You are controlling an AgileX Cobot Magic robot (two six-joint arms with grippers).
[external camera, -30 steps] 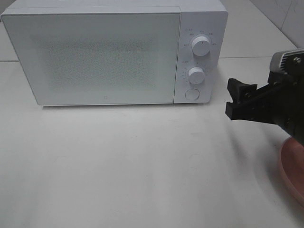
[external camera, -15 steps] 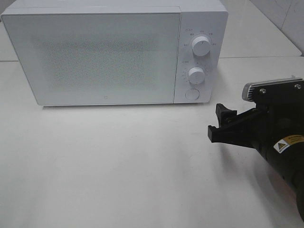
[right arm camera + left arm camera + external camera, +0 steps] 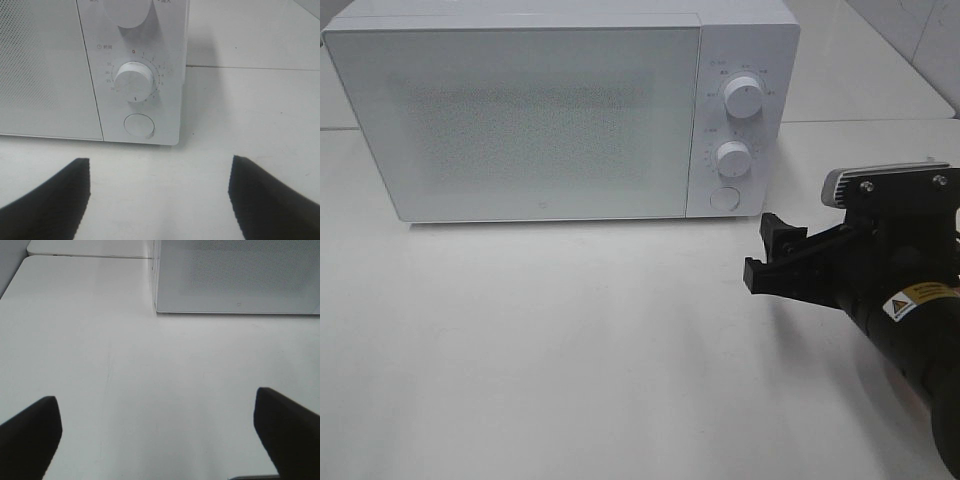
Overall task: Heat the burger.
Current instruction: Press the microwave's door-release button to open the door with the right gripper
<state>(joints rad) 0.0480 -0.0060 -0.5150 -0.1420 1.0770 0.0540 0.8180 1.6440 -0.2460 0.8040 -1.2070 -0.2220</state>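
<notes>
The right hand point(image 3: 760, 250), spread and empty, hovers near-right of the shut microwave point(image 3: 540, 120). The left hand point(image 3: 157, 422) is spread above the worktop point(image 3: 150, 370).

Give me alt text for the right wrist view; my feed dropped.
The right tool, open and empty, faces the white microwave's control panel, where a timer dial sits above a round button. The door beside it is shut; no burger shows.

Numbers ring the timer dial point(image 3: 134, 82): 0 (red), 25, 30, 35.
</notes>
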